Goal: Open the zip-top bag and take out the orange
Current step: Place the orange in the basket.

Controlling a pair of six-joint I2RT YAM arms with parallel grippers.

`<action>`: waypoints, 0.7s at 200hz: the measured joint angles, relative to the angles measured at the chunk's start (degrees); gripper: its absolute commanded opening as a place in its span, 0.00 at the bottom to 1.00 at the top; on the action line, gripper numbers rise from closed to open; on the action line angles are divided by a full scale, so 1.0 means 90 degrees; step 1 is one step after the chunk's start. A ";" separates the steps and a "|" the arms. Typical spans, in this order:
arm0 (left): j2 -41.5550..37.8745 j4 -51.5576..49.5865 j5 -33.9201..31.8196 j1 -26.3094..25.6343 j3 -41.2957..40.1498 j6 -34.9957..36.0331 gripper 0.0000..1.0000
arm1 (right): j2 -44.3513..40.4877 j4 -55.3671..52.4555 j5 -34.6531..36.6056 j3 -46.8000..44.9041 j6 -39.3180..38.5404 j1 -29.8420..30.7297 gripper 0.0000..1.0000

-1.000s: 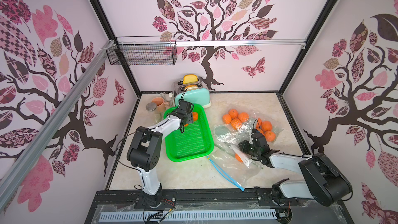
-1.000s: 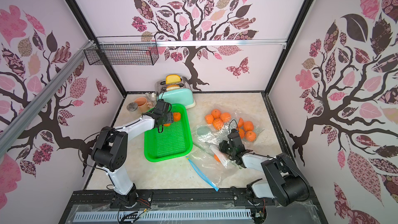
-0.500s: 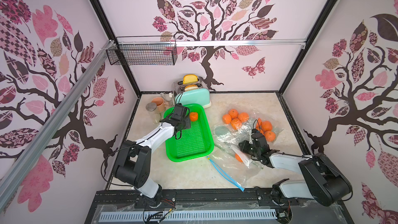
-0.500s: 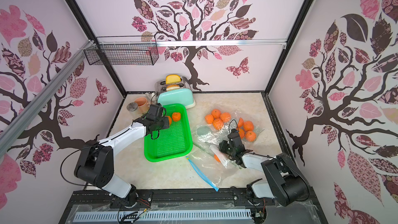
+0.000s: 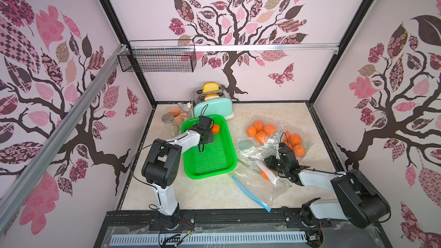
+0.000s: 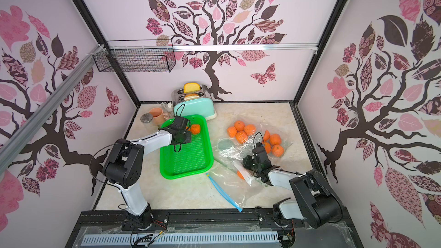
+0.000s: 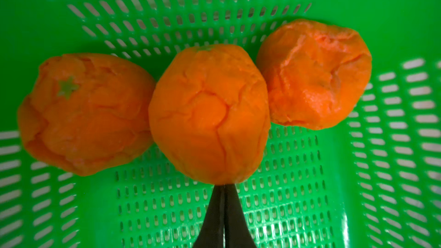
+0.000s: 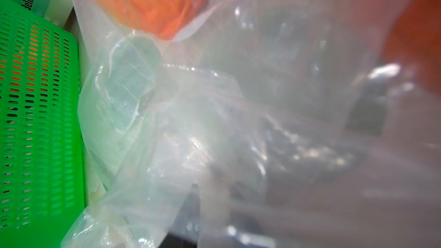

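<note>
Sitting left of centre on the pale table [image 5: 191, 194], a green perforated basket [image 5: 207, 174] holds three oranges [image 7: 83, 113] at its far end, side by side in the left wrist view. The left gripper [image 7: 224, 192] is inside the basket, its black fingers pressed together and empty, their tips right against the middle orange [image 7: 210, 113].

To the right, a clear zip-top bag [image 5: 253, 184] with a blue zip strip [image 5: 248, 193] lies crumpled on the table. One orange [image 5: 264, 174] shows inside it, just beside the right gripper [image 5: 270, 164]. Plastic film fills the right wrist view, so it cannot be told whether those fingers pinch the bag. Farther back in the bag, more oranges [image 5: 261, 131] sit in two clusters.

A mint toaster [image 5: 213, 109] at the back wall holds two bread slices [image 5: 211, 87] in its slots. A pink mug [image 5: 176, 115] and a lidded jar [image 5: 168, 119] stand beside it.

Half a second earlier the left gripper stood slightly back, leaving an orange fully visible from above; now it partly covers that fruit. The right arm and bag have not moved.
</note>
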 measured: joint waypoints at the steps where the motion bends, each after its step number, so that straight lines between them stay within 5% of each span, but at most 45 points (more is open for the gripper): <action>1: 0.0002 0.0000 -0.0002 0.0002 0.0005 0.0002 0.02 | 0.0000 0.0000 0.0002 0.0000 0.0000 0.0000 0.26; 49: 0.0316 -0.0160 -0.0046 0.0058 0.0381 0.0119 0.06 | 0.0000 0.0000 0.0002 0.0000 0.0000 0.0000 0.26; 97: 0.0202 -0.0112 0.0177 0.0112 0.0216 0.0143 0.35 | 0.0000 0.0000 0.0000 0.0000 0.0000 0.0000 0.26; 140: -0.1027 -0.0053 0.0663 0.0058 -0.0512 -0.0061 0.38 | -0.0007 -0.0002 0.0000 0.0000 0.0000 0.0000 0.26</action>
